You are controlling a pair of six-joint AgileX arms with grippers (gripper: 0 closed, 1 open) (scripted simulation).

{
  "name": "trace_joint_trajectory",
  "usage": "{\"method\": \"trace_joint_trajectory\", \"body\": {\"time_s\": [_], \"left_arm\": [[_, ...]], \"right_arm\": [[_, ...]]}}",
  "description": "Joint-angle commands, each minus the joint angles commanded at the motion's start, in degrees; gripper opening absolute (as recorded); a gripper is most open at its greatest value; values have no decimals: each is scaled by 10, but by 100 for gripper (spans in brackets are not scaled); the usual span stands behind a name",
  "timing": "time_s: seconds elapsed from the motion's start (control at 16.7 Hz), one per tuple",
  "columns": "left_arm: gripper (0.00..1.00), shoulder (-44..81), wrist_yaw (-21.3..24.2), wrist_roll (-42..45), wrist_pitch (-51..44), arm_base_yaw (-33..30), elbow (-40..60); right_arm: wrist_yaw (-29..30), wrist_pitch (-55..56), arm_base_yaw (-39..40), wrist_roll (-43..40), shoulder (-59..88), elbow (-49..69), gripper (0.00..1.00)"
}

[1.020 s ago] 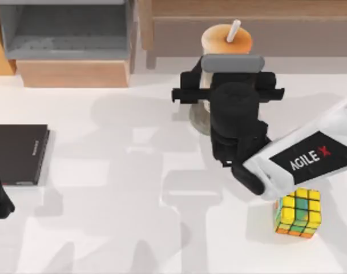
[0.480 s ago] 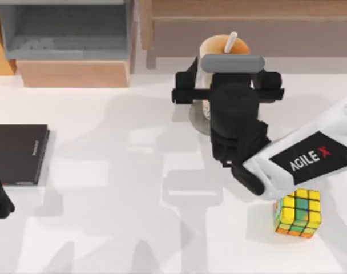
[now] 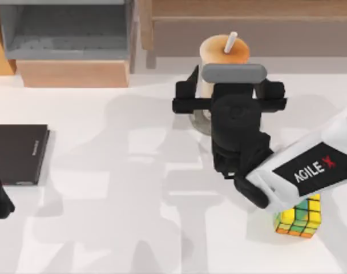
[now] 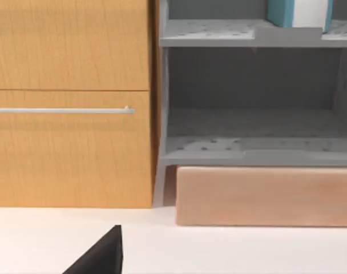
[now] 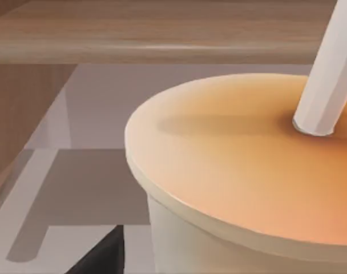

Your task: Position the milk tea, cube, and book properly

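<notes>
Milk tea [image 3: 224, 48] stands released between the open right gripper [image 3: 230, 100] fingers, upright on the table; left fingers' state cannot be told.

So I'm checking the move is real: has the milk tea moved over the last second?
Yes. In the top view the milk tea has shifted slightly down-frame, its lid now overlapping the wooden shelf less.

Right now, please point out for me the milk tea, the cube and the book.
milk tea [image 3: 218, 50]: top view, on its orange lid beside the straw.
cube [image 3: 302, 220]: top view, on its uncovered yellow-green top face.
book [image 4: 282, 12]: top view, on its black cover, left side of the table.
</notes>
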Motion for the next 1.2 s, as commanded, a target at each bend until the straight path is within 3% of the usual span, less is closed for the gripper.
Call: {"method": "trace_joint_trajectory", "body": {"time_s": [0.36,0.84,1.2], "left_arm": [[100,0,0,0,0,0,0],[100,0,0,0,0,0,0],[100,0,0,0,0,0,0]], "right_arm": [[8,5,6,1,-7,-16,100],[27,-88,27,5,-115,-35,100],[25,-95,24,9,-121,-32,100]]}}
